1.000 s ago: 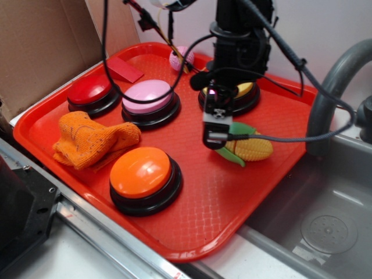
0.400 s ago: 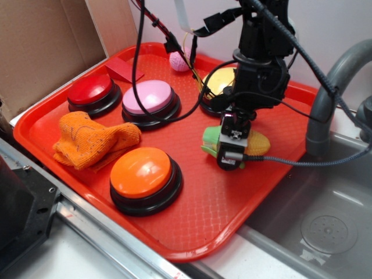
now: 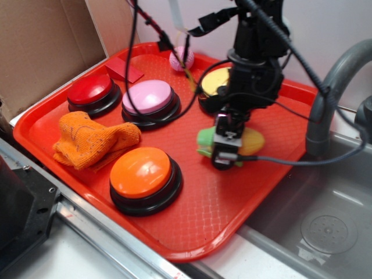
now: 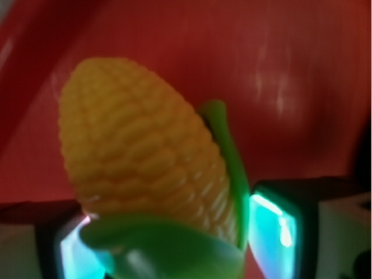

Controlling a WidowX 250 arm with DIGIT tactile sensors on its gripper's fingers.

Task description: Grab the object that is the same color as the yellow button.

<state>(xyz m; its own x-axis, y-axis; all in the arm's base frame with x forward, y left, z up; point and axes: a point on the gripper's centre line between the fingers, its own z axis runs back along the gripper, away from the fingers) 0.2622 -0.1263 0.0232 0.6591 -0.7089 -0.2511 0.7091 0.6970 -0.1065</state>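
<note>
The object, a toy corn cob [image 3: 254,141] with yellow kernels and green husk leaves, lies on the red tray [image 3: 244,215] just in front of the yellow button [image 3: 212,80]. My gripper [image 3: 225,156] is down over the cob's middle and hides part of it. In the wrist view the cob [image 4: 139,157] fills the space between my two fingers, with the husk against the glowing pads [image 4: 273,232] on both sides. The gripper [image 4: 168,244] is starting to close on the cob, which still rests on the tray.
An orange button [image 3: 141,168], a pink button [image 3: 148,96], a red button [image 3: 90,88], an orange cloth [image 3: 93,139], a pink ball [image 3: 177,58] and a red card [image 3: 124,70] share the tray. A sink [image 3: 331,226] with a grey faucet [image 3: 334,81] lies right; cardboard [image 3: 40,46] stands at the left.
The gripper came down around the cob and started to close. The cob shifted slightly left.
</note>
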